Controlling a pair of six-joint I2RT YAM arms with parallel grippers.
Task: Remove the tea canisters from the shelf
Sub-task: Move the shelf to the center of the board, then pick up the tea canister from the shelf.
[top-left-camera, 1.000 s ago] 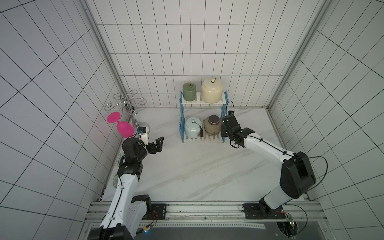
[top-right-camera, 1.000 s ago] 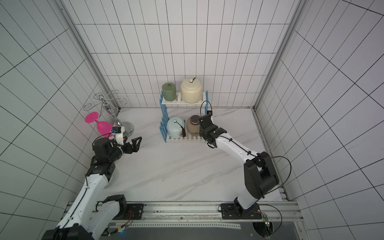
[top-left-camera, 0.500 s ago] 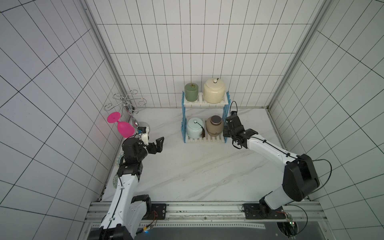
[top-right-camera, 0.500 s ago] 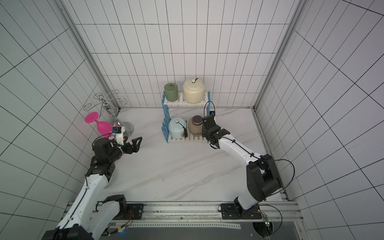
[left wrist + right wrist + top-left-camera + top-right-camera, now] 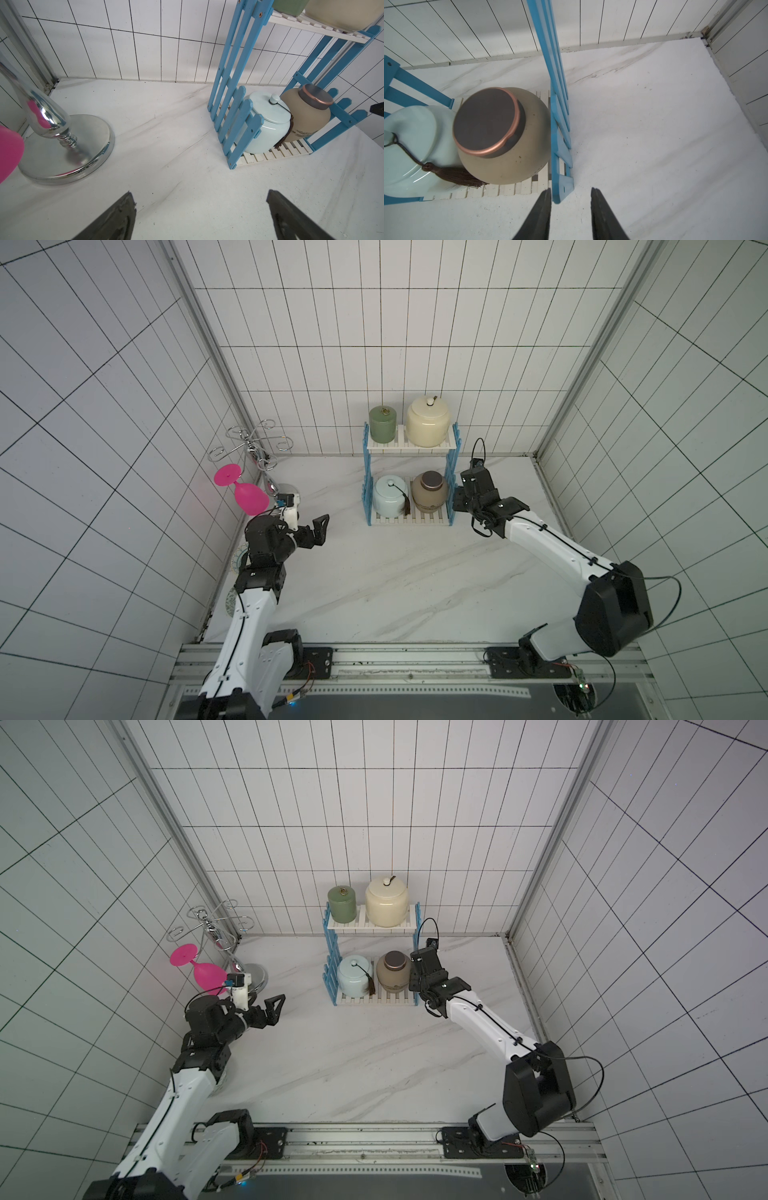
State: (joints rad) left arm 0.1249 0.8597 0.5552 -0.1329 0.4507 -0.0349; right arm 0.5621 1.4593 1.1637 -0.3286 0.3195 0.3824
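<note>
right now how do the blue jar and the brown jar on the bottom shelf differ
The blue jar is glossy pale blue; the brown jar is matt tan. The blue jar's domed lid has a small knob and a dark tassel; the brown jar's lid is flat, dark and copper-rimmed. Both stand upright, lids on, side by side on the bottom board of the shelf.

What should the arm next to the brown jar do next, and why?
Probably slide the right pincer sideways to the open front of the shelf. The blue fence post shows between its slightly parted fingers, so the fence stands between it and the tan-brown jar on the bottom board.
</note>
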